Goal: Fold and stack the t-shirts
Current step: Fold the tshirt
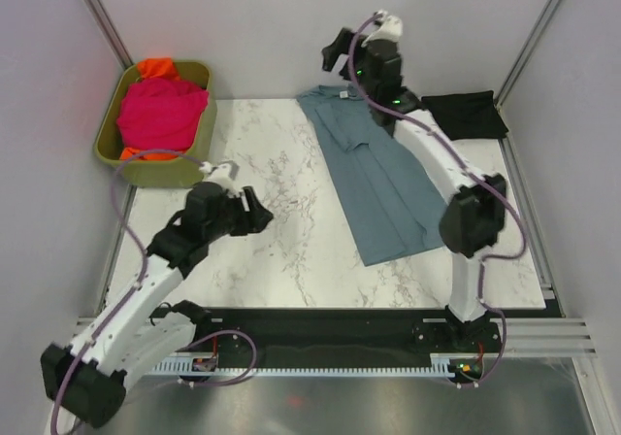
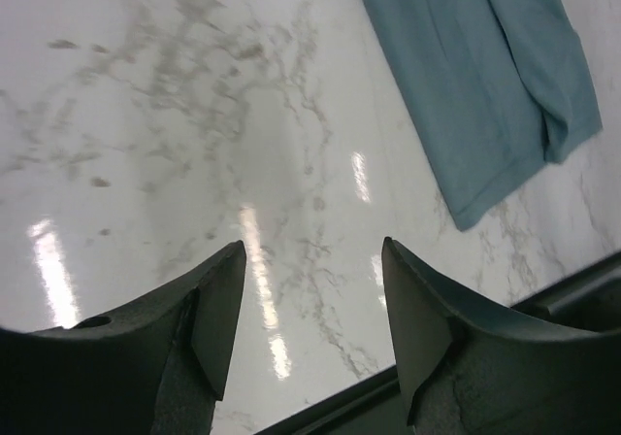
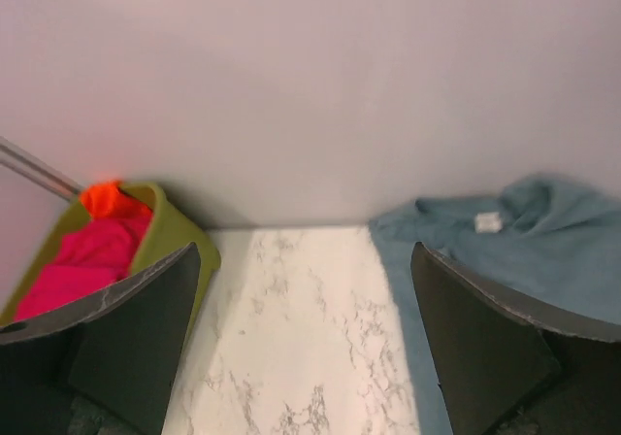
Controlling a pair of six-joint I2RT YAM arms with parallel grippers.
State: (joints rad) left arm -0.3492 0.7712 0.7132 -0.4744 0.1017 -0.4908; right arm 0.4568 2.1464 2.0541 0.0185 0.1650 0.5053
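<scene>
- The slate blue-grey t-shirt [image 1: 376,183] is laid on the marble table [image 1: 272,163], right of the middle. It is folded along its length into a long strip, which runs slanted from the far edge toward the near right.
- Its collar is at the far end, and a small white label [image 3: 488,222] is seen there in the right wrist view.
- The black t-shirt [image 1: 468,115] is laid folded at the far right corner of the table, just beside the right arm.
- The magenta-pink t-shirt [image 1: 160,115] is heaped in the olive-green bin [image 1: 165,171] at the far left corner. The orange t-shirt [image 1: 157,67] is seen at the far end of the bin, touching the pink one.
- The left gripper [image 2: 310,260] is held over bare marble, near the low end of the blue-grey strip. Its fingers are spread apart and nothing is held between them.
- The right gripper [image 3: 306,280] is raised above the far edge, near the collar. Its fingers are also kept wide apart, with no cloth between them.
</scene>
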